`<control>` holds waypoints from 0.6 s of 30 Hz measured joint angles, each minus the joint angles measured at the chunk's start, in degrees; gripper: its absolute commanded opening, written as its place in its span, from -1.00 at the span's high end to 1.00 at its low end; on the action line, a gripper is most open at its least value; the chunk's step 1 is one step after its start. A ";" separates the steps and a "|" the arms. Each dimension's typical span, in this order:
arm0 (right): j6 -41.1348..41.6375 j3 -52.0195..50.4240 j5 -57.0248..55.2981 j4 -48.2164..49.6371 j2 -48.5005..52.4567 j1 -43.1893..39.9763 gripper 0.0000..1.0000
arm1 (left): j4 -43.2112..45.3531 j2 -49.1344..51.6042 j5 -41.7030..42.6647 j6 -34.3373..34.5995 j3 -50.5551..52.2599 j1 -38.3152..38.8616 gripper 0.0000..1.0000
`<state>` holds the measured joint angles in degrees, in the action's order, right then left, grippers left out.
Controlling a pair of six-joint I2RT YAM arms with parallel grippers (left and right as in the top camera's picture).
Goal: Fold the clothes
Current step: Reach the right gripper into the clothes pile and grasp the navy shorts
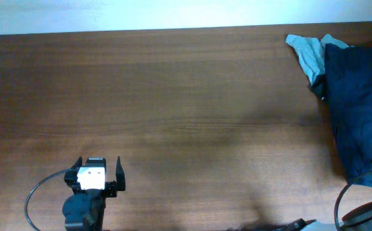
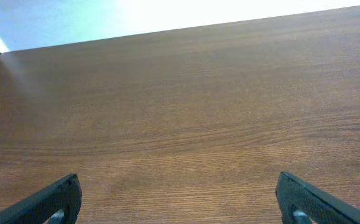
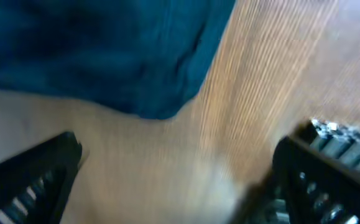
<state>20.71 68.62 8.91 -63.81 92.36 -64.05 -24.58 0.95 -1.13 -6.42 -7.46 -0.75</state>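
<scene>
Overhead view: a brown wooden table [image 1: 173,96], mostly bare. The navy shorts [image 1: 359,109] lie bunched at the far right edge, not spread out. Touching their far left side is a pale blue-grey garment [image 1: 304,54]. The left gripper [image 1: 99,162] sits at the near left, fingers apart, well away from the cloth. A black cable [image 1: 341,202] loops at the near right.

Left wrist view: only bare wood lies ahead, with the two dark fingers wide apart and nothing between them.

Right wrist view, blurred: the right gripper [image 3: 186,143] hovers with its fingers spread and holding nothing. An edge of the shorts lies just beyond them.

Folding looks unstarted, and the step in hand seems to be fetching the shorts. The next move calls for pinching that near edge and drawing the cloth to open table. The pale garment could drag along with it.
</scene>
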 measured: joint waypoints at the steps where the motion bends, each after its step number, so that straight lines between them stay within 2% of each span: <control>1: -0.04 -0.92 0.09 0.79 0.02 -0.07 -0.97 | 0.00 0.00 0.00 0.00 0.00 0.00 -0.99; 6: -0.20 -6.91 0.70 8.31 0.15 -0.04 -0.97 | 0.00 0.00 0.00 0.00 0.00 0.00 -0.99; 10: 0.26 -12.72 1.70 18.29 0.22 -0.04 -0.97 | -0.02 0.00 0.00 0.00 0.00 0.00 -0.99; 12: 0.33 -16.00 3.48 23.56 0.22 -0.04 -0.86 | -0.02 0.00 0.00 0.00 0.00 0.00 -0.99; 13: 0.48 -17.44 4.61 25.86 0.24 -0.04 -0.61 | 0.00 0.00 0.00 0.00 0.00 0.00 -0.99; 14: 0.66 -18.38 5.55 27.56 0.24 -0.04 -0.03 | 0.00 0.00 0.00 0.00 0.00 0.00 -0.99; 15: 0.50 -19.65 6.86 29.29 0.28 -0.04 0.23 | 0.00 0.00 0.00 0.00 0.00 0.00 -0.99; 16: 0.50 -20.04 7.52 29.77 0.28 -0.04 0.62 | 0.00 0.00 0.00 0.00 0.00 0.00 -0.99; 18: 0.52 -20.11 9.25 30.05 0.28 -0.04 0.92 | 0.00 0.00 0.00 0.00 0.00 0.00 -0.99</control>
<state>21.23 48.51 18.15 -33.76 92.64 -64.10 -24.58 0.95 -1.13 -6.42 -7.46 -0.75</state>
